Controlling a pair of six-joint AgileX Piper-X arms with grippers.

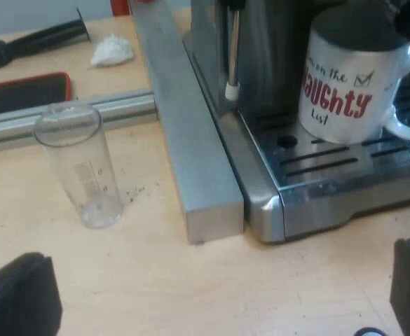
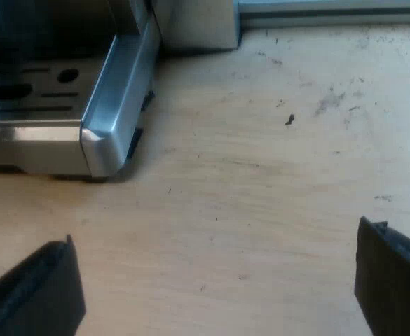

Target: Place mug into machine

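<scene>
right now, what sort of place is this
Most likely a test bench set up for coffee making: an espresso machine with a mug on its drip tray, a measuring glass standing on the wooden table, and metal rails beside the machine.

The mug (image 1: pixel 345 91) is white, printed with black script, a small ticked box and a large red word, "naughty"; its inside looks dark. It stands upright on the slotted drip tray (image 1: pixel 331 168) of the espresso machine (image 1: pixel 261 63), print facing outward, its white loop handle (image 1: pixel 401 131) turned to one side. The machine is brushed steel, with a rounded tray corner (image 2: pixel 110 133). Its thin steam wand (image 1: pixel 231 63) ends in a white tip and hangs near the mug without touching it. The machine sits on the pale wooden table (image 1: pixel 155 280).
</scene>
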